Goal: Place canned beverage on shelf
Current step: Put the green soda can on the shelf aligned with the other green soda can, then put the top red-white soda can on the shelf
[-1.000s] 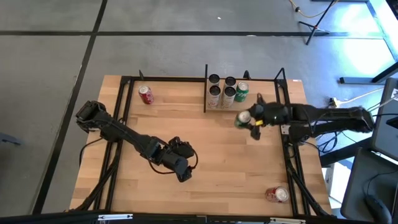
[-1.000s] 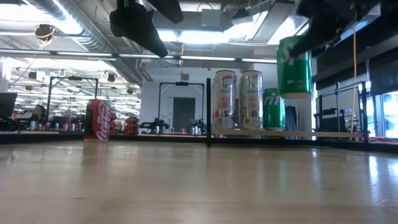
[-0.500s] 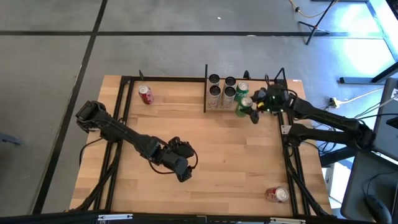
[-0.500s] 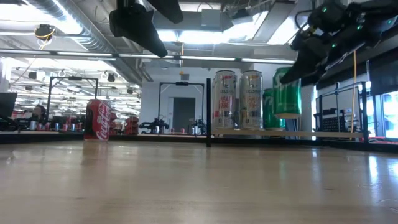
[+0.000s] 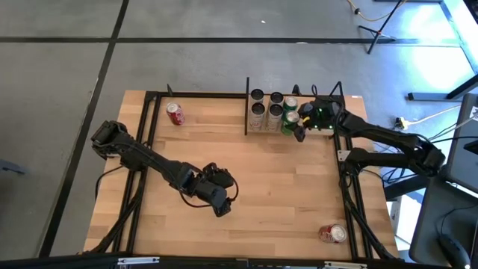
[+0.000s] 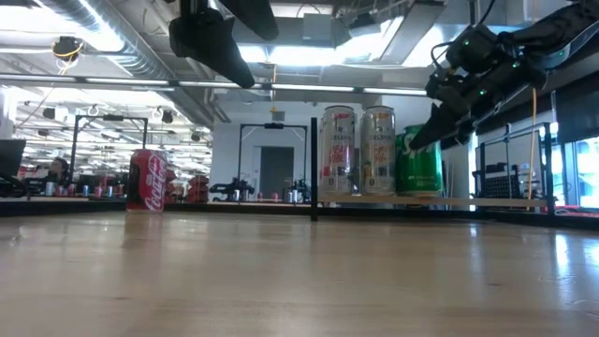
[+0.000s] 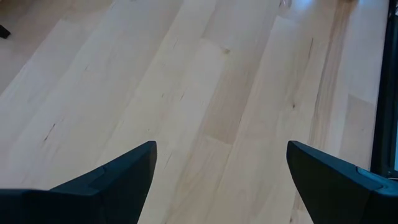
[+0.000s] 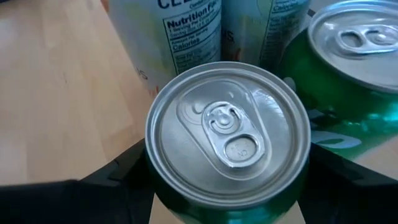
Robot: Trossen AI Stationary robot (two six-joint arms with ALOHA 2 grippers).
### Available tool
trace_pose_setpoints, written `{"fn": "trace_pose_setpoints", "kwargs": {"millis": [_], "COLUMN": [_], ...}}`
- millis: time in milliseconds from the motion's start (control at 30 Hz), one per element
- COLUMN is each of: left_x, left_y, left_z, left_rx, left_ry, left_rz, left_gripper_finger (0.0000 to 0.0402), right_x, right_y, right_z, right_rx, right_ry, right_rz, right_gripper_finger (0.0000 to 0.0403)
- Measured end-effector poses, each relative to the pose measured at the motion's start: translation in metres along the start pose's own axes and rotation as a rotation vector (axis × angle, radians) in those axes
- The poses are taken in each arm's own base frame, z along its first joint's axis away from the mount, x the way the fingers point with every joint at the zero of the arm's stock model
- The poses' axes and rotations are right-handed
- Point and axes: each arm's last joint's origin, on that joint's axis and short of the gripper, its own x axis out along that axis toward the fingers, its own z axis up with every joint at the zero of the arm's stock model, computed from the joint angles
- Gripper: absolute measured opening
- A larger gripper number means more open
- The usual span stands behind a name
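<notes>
Over the shelf (image 5: 263, 128), the right hand (image 5: 300, 124) pinches a green can (image 8: 227, 140) upright beside the other cans (image 5: 267, 109), while the left hand (image 5: 218, 196) hangs spread, well away from the shelf.

- The high view looks straight down on the whole desk (image 5: 246, 187), both arms and the grey floor around it.
- The low view sits at desk-top height, facing level across the boards into the room; it shares the shelf (image 6: 421, 200) and the red can (image 6: 147, 179) with the high view.
- The left wrist view looks close down on bare desk boards.
- The right wrist view looks very near onto the lid of a green can (image 8: 227, 130), also seen from above.
</notes>
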Motion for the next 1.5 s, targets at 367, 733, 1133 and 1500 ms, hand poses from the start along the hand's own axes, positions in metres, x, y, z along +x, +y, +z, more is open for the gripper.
{"fn": "trace_pose_setpoints", "kwargs": {"millis": [367,733,1133,1500], "left_x": [0.000,-0.002,-0.093,-0.156], "left_y": [0.000,0.002,0.082,0.139], "left_z": [0.000,0.002,0.039,0.051], "left_rx": [0.000,-0.006,-0.166,-0.127], "left_ry": [0.001,0.024,-0.053,-0.312], "left_rz": [0.000,-0.034,-0.003,0.161], "left_gripper_finger": [0.0345,0.0345,0.0345,0.0345], "right_x": [0.006,-0.013,-0.080,-0.092], "right_y": [-0.003,0.000,0.011,0.013], "right_z": [0.002,0.024,0.095,0.111], "right_rx": [-0.009,-0.027,0.034,0.072], "right_ry": [-0.015,0.017,-0.097,-0.165], "right_rz": [-0.065,-0.084,-0.082,-0.077], "right_gripper_finger": [0.0339,0.0365,0.0359,0.0360]}}
